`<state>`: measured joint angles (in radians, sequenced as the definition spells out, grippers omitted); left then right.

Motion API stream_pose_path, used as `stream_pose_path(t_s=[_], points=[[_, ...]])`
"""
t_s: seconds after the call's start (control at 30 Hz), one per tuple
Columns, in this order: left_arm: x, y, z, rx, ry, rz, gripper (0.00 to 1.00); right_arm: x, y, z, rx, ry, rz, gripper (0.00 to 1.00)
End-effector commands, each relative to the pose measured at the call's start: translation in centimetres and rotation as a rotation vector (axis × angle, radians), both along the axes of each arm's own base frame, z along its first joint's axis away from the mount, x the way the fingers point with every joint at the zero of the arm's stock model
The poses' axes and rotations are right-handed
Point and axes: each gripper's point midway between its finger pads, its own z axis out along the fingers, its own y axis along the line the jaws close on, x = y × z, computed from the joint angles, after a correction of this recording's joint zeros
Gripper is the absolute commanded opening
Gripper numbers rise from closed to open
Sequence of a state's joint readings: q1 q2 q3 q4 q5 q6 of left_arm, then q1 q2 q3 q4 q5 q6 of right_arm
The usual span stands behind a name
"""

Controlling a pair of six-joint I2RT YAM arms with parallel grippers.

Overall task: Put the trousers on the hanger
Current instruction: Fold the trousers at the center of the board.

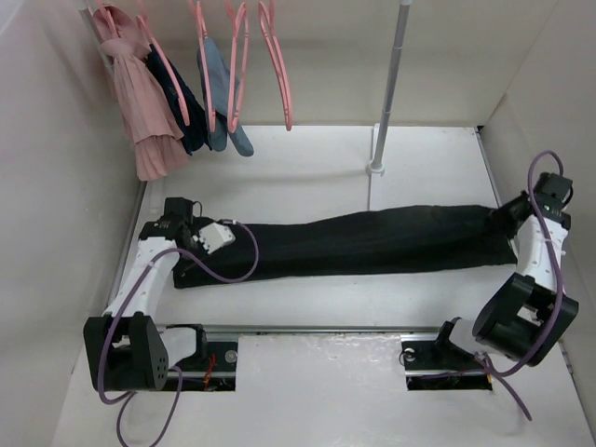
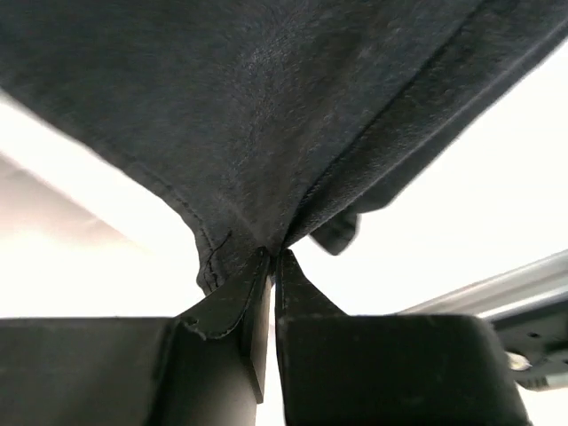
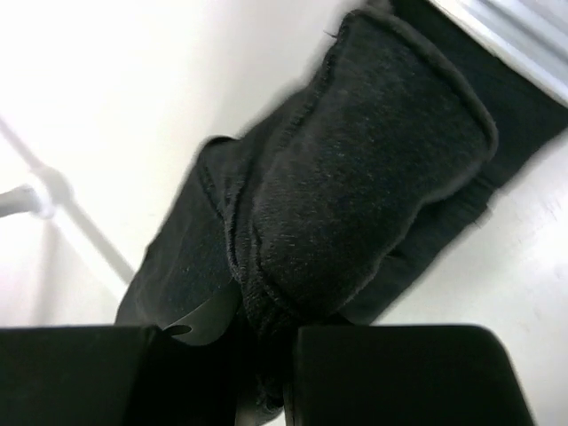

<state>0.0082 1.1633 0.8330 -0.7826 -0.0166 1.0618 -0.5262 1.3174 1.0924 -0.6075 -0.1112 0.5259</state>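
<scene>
Trousers [image 1: 363,242] lie stretched full length across the white desk [image 1: 317,177], running left to right, nearly straight, both ends held up off the surface.

Left hand [image 1: 233,244] sits at the left end of the trousers. In its wrist view, the left hand [image 2: 273,253] has its fingers pressed together on a pinch of thin black fabric beside a seam; the cloth fans out above the tips.

Right hand [image 1: 510,216] is at the far right end. In its wrist view, the right hand [image 3: 257,328] is clamped on a thick rolled bunch of the same fabric, which bulges up between the fingers.

At the back left, several pink hangers hang in a row. One empty hanger [image 1: 277,65] is the rightmost, well apart from the trousers. Others carry a pink garment [image 1: 140,102], a dark navy garment [image 1: 182,102] and a blue-grey garment [image 1: 223,102]. An upright pole [image 1: 389,84] stands just behind the trousers' middle.
</scene>
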Motion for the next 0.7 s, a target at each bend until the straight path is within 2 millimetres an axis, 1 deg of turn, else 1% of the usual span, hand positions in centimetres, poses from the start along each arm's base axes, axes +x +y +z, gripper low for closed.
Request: stream_pose_path(t_s=[0.0, 0.03, 0.07, 0.1, 0.13, 0.17, 0.2, 0.23, 0.27, 0.33, 0.37, 0.4, 0.43, 0.47, 0.5, 0.57, 0.6, 0.63, 0.67], points=[[-3.6, 1.4, -1.5, 0.068, 0.113, -0.001, 0.0, -2.5, -1.9, -2.4, 0.042, 0.027, -0.123, 0.0], [-3.8, 1.0, -2.0, 0.054, 0.117, 0.008, 0.0, -2.8, -1.9, -3.1, 0.042, 0.039, -0.13, 0.0], [-4.3, 0.7, -3.0, 0.037, 0.145, 0.016, 0.0, -3.3, -1.9, -4.2, 0.047, 0.073, -0.141, 0.0], [-4.4, 0.5, -3.4, 0.035, 0.152, 0.017, 0.0, -4.0, -1.6, -5.8, 0.074, 0.111, -0.159, 0.05], [-4.8, 0.3, -4.1, 0.023, 0.184, 0.023, 0.0, -4.3, -1.9, -7.0, 0.092, 0.136, -0.188, 0.1], [-4.7, 0.3, -4.3, 0.018, 0.185, 0.043, 0.0, -4.5, -1.9, -7.9, 0.101, 0.155, -0.203, 0.15], [-4.9, 0.3, -4.9, 0.016, 0.201, 0.052, 0.0, -5.4, -2.1, -9.2, 0.115, 0.193, -0.237, 0.51], [-5.5, 0.3, -5.6, 0.017, 0.242, 0.052, 0.06, -5.5, -2.4, -10.0, 0.131, 0.209, -0.253, 0.76], [-5.6, 0.2, -5.8, 0.015, 0.255, 0.065, 0.2, -5.7, -2.1, -10.7, 0.149, 0.228, -0.262, 0.99], [-5.8, 0.2, -6.1, 0.014, 0.276, 0.075, 0.32, -6.1, -2.4, -11.4, 0.146, 0.256, -0.284, 0.99], [-5.3, 0.2, -6.0, 0.011, 0.255, 0.085, 0.38, -6.2, -2.6, -11.7, 0.141, 0.27, -0.292, 0.99], [-5.3, -0.1, -6.0, -0.005, 0.256, 0.082, 0.38, -6.2, -3.0, -11.7, 0.126, 0.278, -0.292, 0.99], [-4.6, -0.3, -5.6, -0.017, 0.235, 0.08, 0.4, -6.3, -3.5, -11.4, 0.105, 0.286, -0.307, 0.99], [-4.2, -0.5, -5.2, -0.029, 0.215, 0.088, 0.41, -6.9, -3.5, -11.9, 0.097, 0.323, -0.309, 0.99], [-4.2, -0.5, -5.2, -0.031, 0.214, 0.097, 0.41, -6.7, -3.7, -11.6, 0.093, 0.315, -0.31, 0.99], [-2.8, -0.8, -4.7, -0.053, 0.16, 0.118, 0.43, -7.1, -3.8, -11.7, 0.087, 0.33, -0.317, 0.99], [-2.5, -0.9, -4.5, -0.06, 0.137, 0.141, 0.43, -7.2, -3.7, -12.0, 0.088, 0.344, -0.307, 0.99], [-2.3, -0.9, -4.5, -0.064, 0.124, 0.153, 0.45, -6.9, -3.9, -12.2, 0.086, 0.34, -0.307, 0.99], [-1.6, -1.0, -4.2, -0.07, 0.087, 0.163, 0.46, -6.6, -4.2, -12.2, 0.078, 0.338, -0.297, 0.99]])
